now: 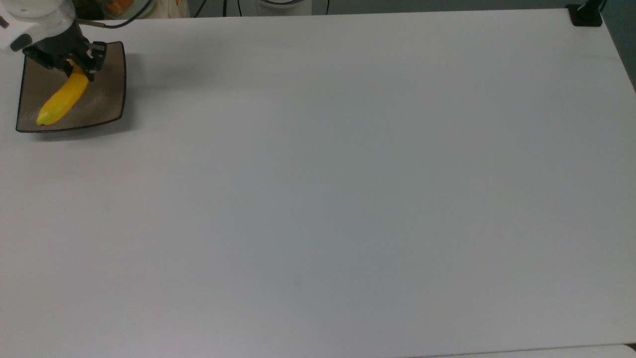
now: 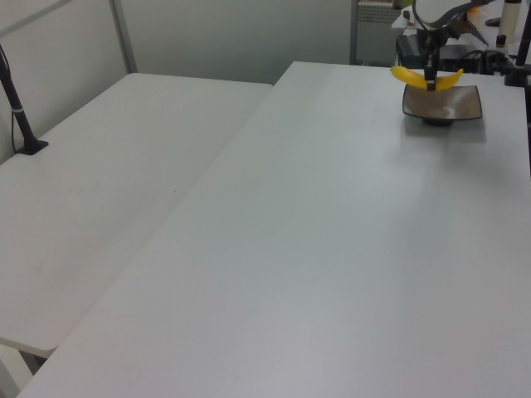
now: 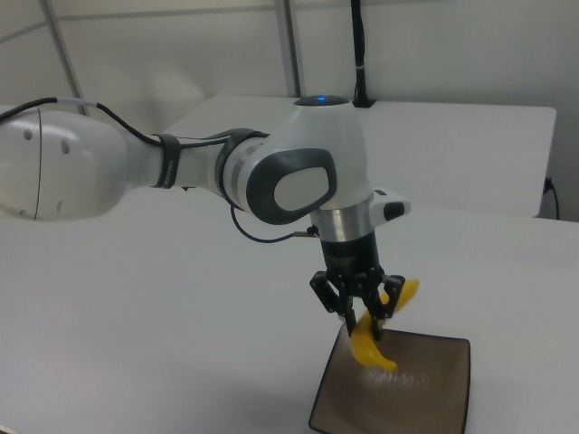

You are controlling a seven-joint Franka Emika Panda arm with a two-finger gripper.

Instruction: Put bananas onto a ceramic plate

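The hand (image 1: 74, 64) is closed on the banana (image 1: 62, 101), gripping it near the middle of its length, as the right view makes plain: one end of the fruit rises past the fingers toward the right view's right, while the other end hangs below them, over the plate. The ceramic plate (image 1: 107, 94), a square glossy brown dish with a dark rim, sits at the far corner of the white bench (image 1: 348, 199), at the top view's upper left. In the top view the banana lies wholly within the plate's outline, its long axis running diagonally from the hand down toward the plate's corner at the top view's lower left. In the left view the banana (image 2: 426, 78) hangs just above the plate (image 2: 452, 104), and in the right view the banana (image 3: 374, 342) has its lower tip close over the brown surface; whether the tip touches the plate (image 3: 425, 398) cannot be settled from these views. Judgement: the carry appears complete and the step in hand is the set-down. The deciding relation is vertical, with the plate directly beneath the fruit; a short descent and opening of the fingers should suffice. Risk noted: the curved fruit may rock or roll toward the upturned rim on release.
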